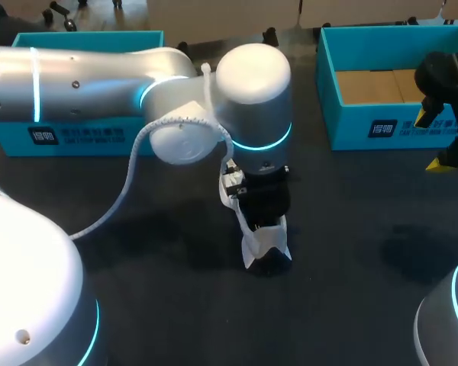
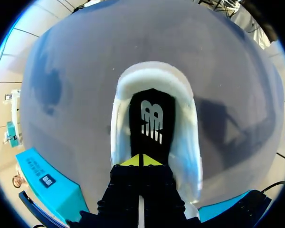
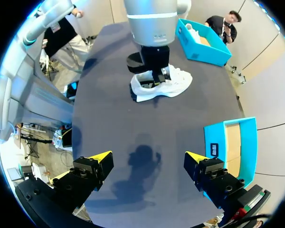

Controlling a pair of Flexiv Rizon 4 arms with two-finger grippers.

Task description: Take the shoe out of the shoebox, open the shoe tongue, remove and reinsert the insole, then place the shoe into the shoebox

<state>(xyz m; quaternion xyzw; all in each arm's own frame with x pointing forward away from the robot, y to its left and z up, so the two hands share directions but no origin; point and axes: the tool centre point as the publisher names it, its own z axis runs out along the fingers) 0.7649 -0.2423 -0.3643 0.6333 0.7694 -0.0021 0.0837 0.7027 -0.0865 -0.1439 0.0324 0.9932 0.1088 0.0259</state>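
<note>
My left arm comes in across the table [image 1: 137, 252] and points straight down into the shoe [image 1: 263, 242]. The white shoe sits on the dark tabletop, out of both boxes and nearer to me than either. In the left wrist view my left gripper [image 2: 141, 160] has its two yellow tips pressed together with only a hairline between them. They are down on the black insole [image 2: 152, 118] that lies inside the shoe's white opening. I cannot tell whether any of the insole's edge is pinched between them; all I can see is the tips against its surface.

My right gripper [image 3: 148, 159] hangs well off to the right, fingers spread wide with nothing between them, over bare tabletop and its own shadow. Ahead of it the shoe shows with my left arm standing in it.

The right shoebox [image 1: 366, 126] is teal, open on top, its cardboard-brown floor showing, and my right gripper is just beside its near wall. The left shoebox [image 1: 84, 137], also teal, sits at the far left behind my left arm — in the right wrist view something white shows inside it, too small to make out.
</note>
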